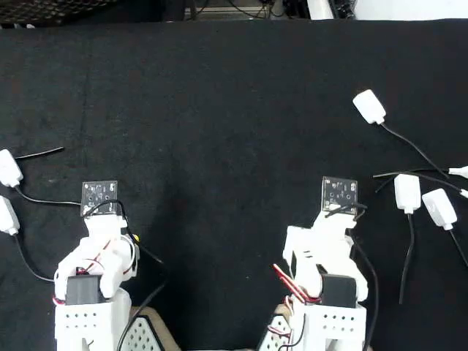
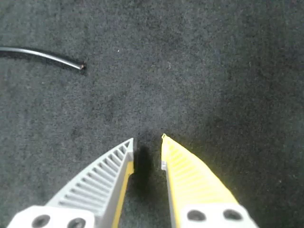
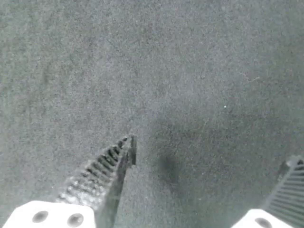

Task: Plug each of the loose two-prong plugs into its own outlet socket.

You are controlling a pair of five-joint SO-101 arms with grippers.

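Observation:
Several white two-prong plugs with black cords lie on the black cloth. Two are at the left edge [image 1: 9,170] [image 1: 7,216]. On the right, one plug [image 1: 369,107] lies farther back and two more lie side by side [image 1: 407,192] [image 1: 439,207]. The left arm [image 1: 99,241] stands at the front left. My left gripper [image 2: 147,139] hovers over bare cloth with its tips nearly together and nothing between them. The right arm [image 1: 329,248] stands at the front right. My right gripper [image 3: 213,149] is wide open over bare cloth, well short of the plugs.
A loose black cord end [image 2: 81,66] lies on the cloth ahead of the left gripper, and its cord [image 1: 44,153] runs in from the left edge. Black cords trail from the right-hand plugs toward the front right [image 1: 406,263]. Wide bare cloth spreads between and beyond the arms.

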